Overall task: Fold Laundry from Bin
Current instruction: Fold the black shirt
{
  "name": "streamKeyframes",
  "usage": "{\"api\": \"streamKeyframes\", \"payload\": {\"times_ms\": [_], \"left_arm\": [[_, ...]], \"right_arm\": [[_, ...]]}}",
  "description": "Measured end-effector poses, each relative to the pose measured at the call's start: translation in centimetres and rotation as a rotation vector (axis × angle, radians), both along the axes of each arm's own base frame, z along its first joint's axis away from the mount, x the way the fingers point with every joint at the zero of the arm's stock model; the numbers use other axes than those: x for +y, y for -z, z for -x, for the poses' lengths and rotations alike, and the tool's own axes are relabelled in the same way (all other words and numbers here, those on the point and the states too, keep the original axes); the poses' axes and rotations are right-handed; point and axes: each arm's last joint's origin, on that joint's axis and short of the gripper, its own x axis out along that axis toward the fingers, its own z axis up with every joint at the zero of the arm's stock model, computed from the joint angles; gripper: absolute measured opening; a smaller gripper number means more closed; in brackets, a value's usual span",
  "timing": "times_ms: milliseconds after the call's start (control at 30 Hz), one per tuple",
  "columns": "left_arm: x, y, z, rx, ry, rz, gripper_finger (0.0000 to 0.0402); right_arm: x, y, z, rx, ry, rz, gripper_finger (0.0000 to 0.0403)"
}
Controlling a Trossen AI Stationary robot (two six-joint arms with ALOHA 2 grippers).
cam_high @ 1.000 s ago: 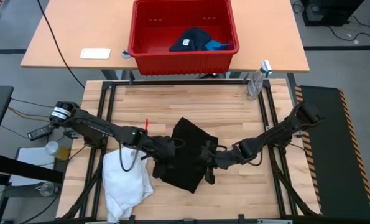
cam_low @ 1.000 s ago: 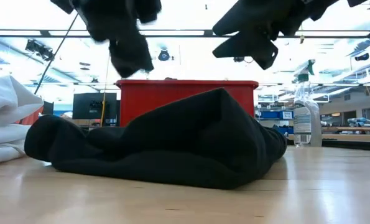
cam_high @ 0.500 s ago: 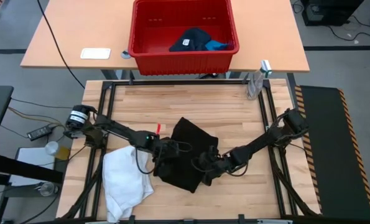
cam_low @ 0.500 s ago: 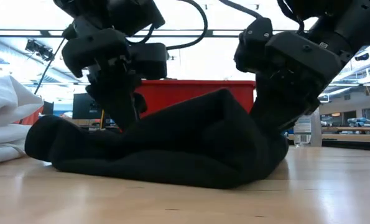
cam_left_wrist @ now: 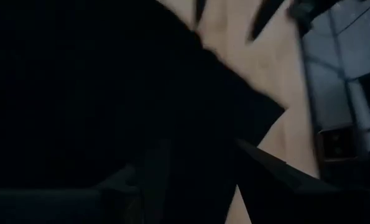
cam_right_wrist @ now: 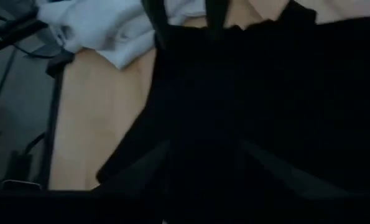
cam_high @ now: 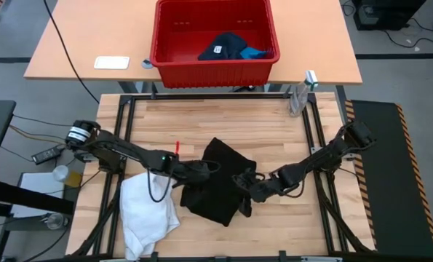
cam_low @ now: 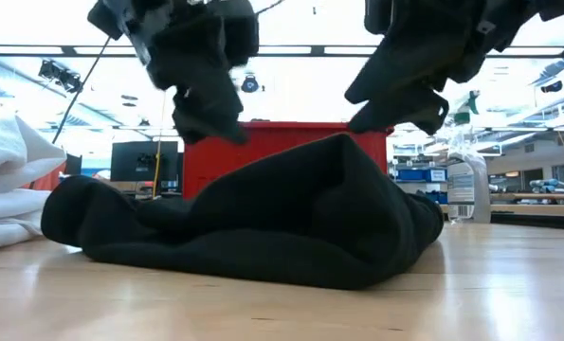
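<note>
A black garment (cam_high: 217,182) lies folded into a rough rectangle on the wooden table (cam_high: 274,131), its underside flat on the boards (cam_low: 263,227). My left gripper (cam_high: 196,172) hovers open over its left side, and the low view shows it clear above the cloth (cam_low: 206,104). My right gripper (cam_high: 244,183) hovers open over its right side, also clear of it (cam_low: 395,104). A white garment (cam_high: 149,211) is piled at the near left. The red bin (cam_high: 215,33) stands on the far table. It holds a dark navy garment with a white tag (cam_high: 223,46) and a bright blue one (cam_high: 255,52).
A clear spray bottle (cam_high: 300,94) stands at the table's far right corner. A white card (cam_high: 111,62) lies on the far table left of the bin. Bare boards stretch between the black garment and the far edge.
Both grippers dipped down to the black garment's left and right sides half a second ago. They have since risen clear of it. The garment lies much as before.
</note>
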Motion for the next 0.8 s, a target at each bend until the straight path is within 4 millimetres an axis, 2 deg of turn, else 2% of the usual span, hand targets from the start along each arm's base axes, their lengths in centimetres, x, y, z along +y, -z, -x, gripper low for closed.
{"api": "streamKeyframes", "payload": {"times_ms": [100, 233, 300, 367, 533, 667, 800], "left_arm": [[0.0, 0.4, 0.3, 0.046, 0.012, -0.003, 0.0178], [-0.8, -2.1, 1.3, -0.055, 0.027, -0.006, 0.0178], [-1.5, -3.2, 1.9, -0.109, 0.044, -0.065, 0.0178], [-2.0, -3.5, 2.4, -0.143, 0.115, -0.157, 0.0178], [-3.8, -2.5, 3.4, -0.108, 0.304, -0.309, 0.0178], [-5.0, -1.0, 5.0, 0.024, 0.46, -0.405, 0.0188], [-5.8, -0.8, 5.8, 0.016, 0.581, -0.534, 0.0219]], "right_arm": [[0.4, 0.2, 0.2, 0.042, -0.028, -0.089, 0.0189], [1.2, 0.2, 0.6, 0.1, -0.087, -0.218, 0.0193], [1.9, 0.2, 1.0, 0.1, -0.11, -0.211, 0.0199], [2.9, 0.2, 1.5, 0.087, -0.147, -0.177, 0.0211], [4.5, 0.3, 2.4, 0.056, -0.202, -0.077, 0.0249], [4.5, 0.6, 2.9, 0.105, -0.152, -0.086, 0.0284], [4.5, 0.7, 3.0, 0.098, -0.106, -0.057, 0.0312]]}}
